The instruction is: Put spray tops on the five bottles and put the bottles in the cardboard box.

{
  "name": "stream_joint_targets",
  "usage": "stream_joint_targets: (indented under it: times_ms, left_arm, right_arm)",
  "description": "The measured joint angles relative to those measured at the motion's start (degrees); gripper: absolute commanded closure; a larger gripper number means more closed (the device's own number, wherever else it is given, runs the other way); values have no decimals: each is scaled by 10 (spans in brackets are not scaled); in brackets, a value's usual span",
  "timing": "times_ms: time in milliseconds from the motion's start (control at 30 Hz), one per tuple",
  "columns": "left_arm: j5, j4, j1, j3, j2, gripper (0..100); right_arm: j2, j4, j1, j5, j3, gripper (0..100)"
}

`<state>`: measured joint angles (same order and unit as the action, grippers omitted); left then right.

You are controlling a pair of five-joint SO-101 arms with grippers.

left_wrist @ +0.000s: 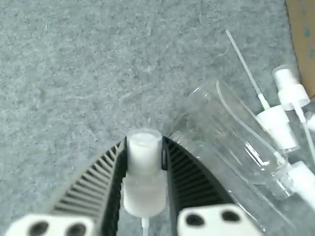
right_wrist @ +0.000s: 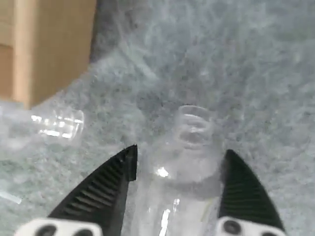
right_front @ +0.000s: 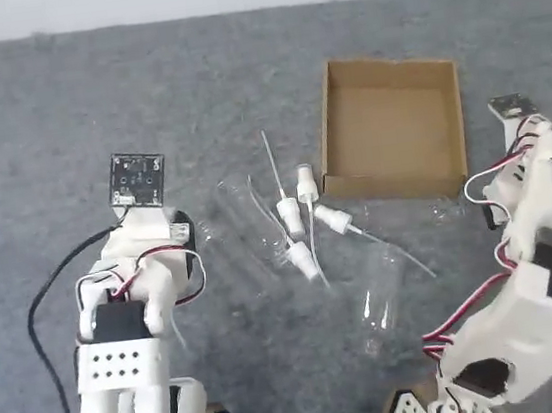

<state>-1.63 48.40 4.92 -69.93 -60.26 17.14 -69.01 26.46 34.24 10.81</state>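
**High view:** the box stands beside your right arm. Loose tops lie scattered just in front of it.

**Left wrist view:** your left gripper is clamped on a spray top. A lying bottle crowds it, and a nudge could set it rolling.

**Right wrist view:** your right gripper straddles a second bottle, jaws wide and grip unproven. Closing off-centre could squirt it away.

Spray tops left of cardboard box
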Motion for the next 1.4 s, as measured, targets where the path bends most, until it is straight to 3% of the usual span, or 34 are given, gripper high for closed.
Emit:
stream_joint_targets:
  times_ms: [200, 500, 667, 933, 1200, 1400]
  left_arm:
    - [0, 0, 0, 0, 0, 987]
    - [0, 0, -9, -3, 0, 987]
    - [0, 0, -33, -7, -3, 987]
    - [1, 63, -32, 97, -3, 987]
    - [2, 132, -33, 288, -3, 987]
    - [5, 148, -34, 414, -4, 987]
  right_arm:
    - [6, 0, 8, 7, -9, 990]
    - [-19, -67, 30, 25, -75, 992]
    - [-118, -111, -6, 26, -85, 992]
    - [-338, -125, -158, -54, -28, 992]
    - [-520, -24, -406, -159, 137, 992]
    - [-580, 51, -554, -179, 210, 992]
